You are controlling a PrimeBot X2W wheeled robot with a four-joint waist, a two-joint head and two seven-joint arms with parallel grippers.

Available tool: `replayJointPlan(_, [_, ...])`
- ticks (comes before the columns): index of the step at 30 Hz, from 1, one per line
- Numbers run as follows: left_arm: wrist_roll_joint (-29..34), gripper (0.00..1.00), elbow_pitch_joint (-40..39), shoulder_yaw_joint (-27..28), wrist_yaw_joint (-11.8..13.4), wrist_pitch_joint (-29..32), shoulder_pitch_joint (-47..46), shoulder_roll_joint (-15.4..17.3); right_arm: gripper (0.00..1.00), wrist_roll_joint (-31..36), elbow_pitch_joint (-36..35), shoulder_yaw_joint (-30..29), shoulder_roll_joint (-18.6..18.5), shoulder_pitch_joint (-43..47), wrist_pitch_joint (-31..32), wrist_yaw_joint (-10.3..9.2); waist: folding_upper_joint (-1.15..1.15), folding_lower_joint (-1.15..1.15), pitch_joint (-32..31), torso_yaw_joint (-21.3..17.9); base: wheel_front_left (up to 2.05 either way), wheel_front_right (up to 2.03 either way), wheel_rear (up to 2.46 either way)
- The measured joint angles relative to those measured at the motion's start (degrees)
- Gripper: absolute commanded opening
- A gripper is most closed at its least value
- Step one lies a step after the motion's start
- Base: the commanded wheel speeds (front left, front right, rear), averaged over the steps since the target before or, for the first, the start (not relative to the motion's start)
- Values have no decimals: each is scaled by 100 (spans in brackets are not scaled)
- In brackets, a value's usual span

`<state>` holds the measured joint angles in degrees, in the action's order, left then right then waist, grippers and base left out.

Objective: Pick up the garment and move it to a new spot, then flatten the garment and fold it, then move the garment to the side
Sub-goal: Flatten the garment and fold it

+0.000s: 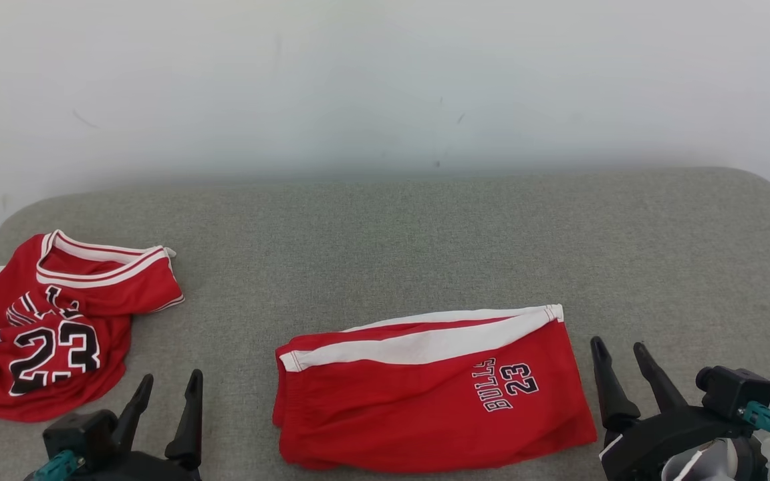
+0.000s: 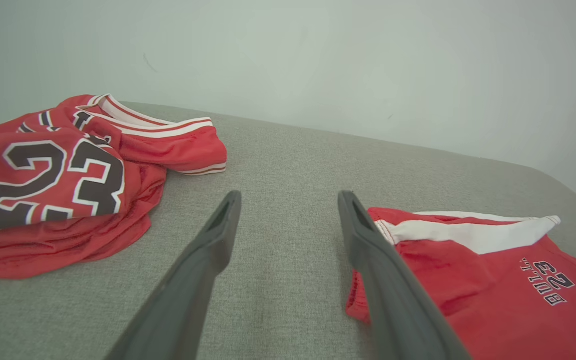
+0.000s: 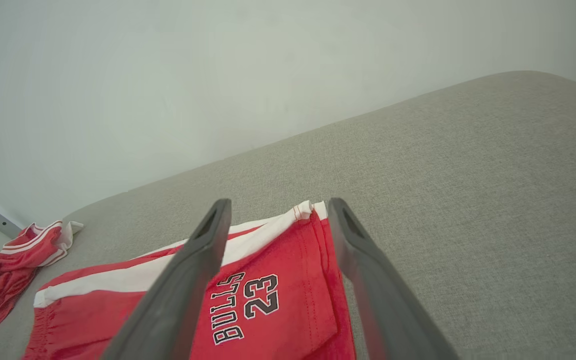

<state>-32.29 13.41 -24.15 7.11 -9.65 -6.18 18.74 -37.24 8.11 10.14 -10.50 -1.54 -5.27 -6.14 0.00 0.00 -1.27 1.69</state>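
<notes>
Shorts [image 1: 435,387] between the wide-open left gripper [image 1: 171,376] and right gripper [image 1: 619,344] may unfold if only their top layer gets pinched.

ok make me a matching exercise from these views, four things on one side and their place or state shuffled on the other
Things:
1. red jersey
2. red shorts
3. left gripper
4. right gripper

Place or state:
a. open, just off the shorts' right edge
b. crumpled, far to the robot's left
c. folded flat, near the middle
d. open, between the two garments

Pairs: 1-b, 2-c, 3-d, 4-a
</notes>
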Motion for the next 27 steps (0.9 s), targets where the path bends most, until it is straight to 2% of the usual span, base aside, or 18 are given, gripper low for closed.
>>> replayJointPlan(6, [181,100,-49,9,0,127,1,-51,100,84,186,89,-130,-99,690,-71,0,0,16,12,0,0,0])
replayJointPlan(10, [242,100,-164,21,0,208,2,-47,100,85,423,73,-209,-627,1333,-94,0,0,63,3,0,0,0])
replayJointPlan(17, [366,100,-304,-192,0,415,-245,-85,100,97,1349,132,-427,-1390,2460,-99,0,0,235,67,0,0,0])
replayJointPlan(22, [410,100,-323,-276,0,536,-400,-137,100,85,1917,223,-333,-1642,3064,-100,1,0,329,220,0,0,0])
replayJointPlan(27, [414,100,-352,-285,0,604,-405,-133,100,89,2240,298,-224,-1828,3404,-100,0,0,436,341,0,0,0])
